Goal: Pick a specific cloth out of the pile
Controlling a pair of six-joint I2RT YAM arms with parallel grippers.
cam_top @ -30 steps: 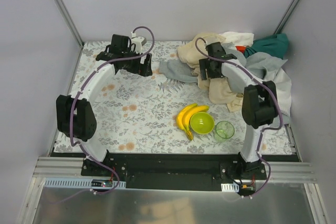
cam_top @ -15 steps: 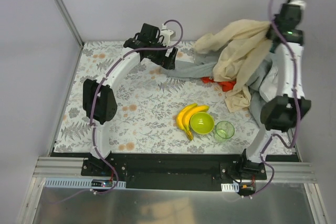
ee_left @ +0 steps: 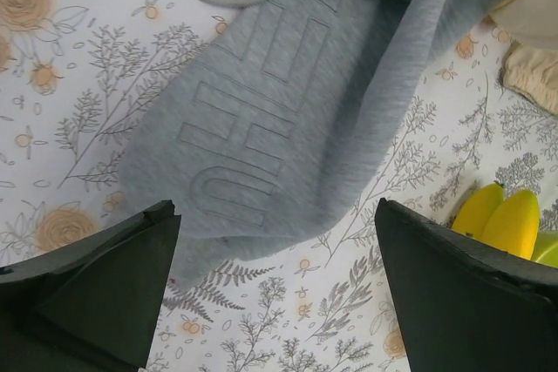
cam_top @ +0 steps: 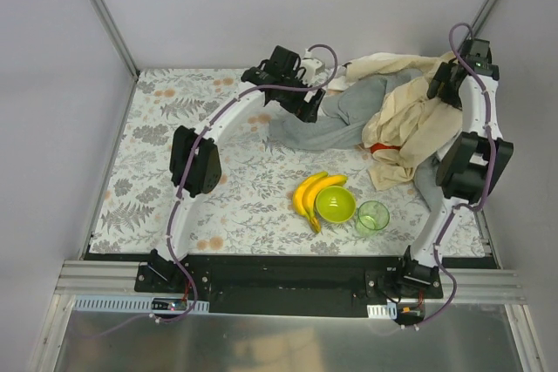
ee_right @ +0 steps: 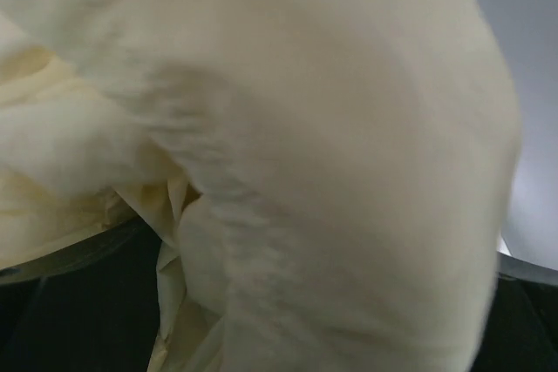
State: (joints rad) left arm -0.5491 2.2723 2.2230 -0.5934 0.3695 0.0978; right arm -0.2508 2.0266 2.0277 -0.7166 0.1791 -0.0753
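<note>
Only a small patch of the orange-red cloth (cam_top: 380, 146) shows, under the hanging cream-yellow garment (cam_top: 410, 128) at the near edge of the pile (cam_top: 384, 102). My right gripper (cam_top: 434, 87) is raised at the back right and holds the cream-yellow garment up. That fabric (ee_right: 288, 154) fills the right wrist view and partly hides the fingers. My left gripper (cam_top: 305, 108) is open and empty, just above the grey garment (cam_top: 336, 125). In the left wrist view the gripper (ee_left: 275, 215) hovers over the garment's near hem (ee_left: 279, 119).
Bananas (cam_top: 309, 194), a green bowl (cam_top: 335, 205) and a clear green cup (cam_top: 373, 216) sit near the front, right of centre. The bananas also show in the left wrist view (ee_left: 499, 213). Enclosure walls stand close behind and right of the pile.
My right arm lifted the cream-yellow garment off the pile, then lowered it a little, which covered more of the orange-red cloth. My left arm swung right, over the grey garment.
</note>
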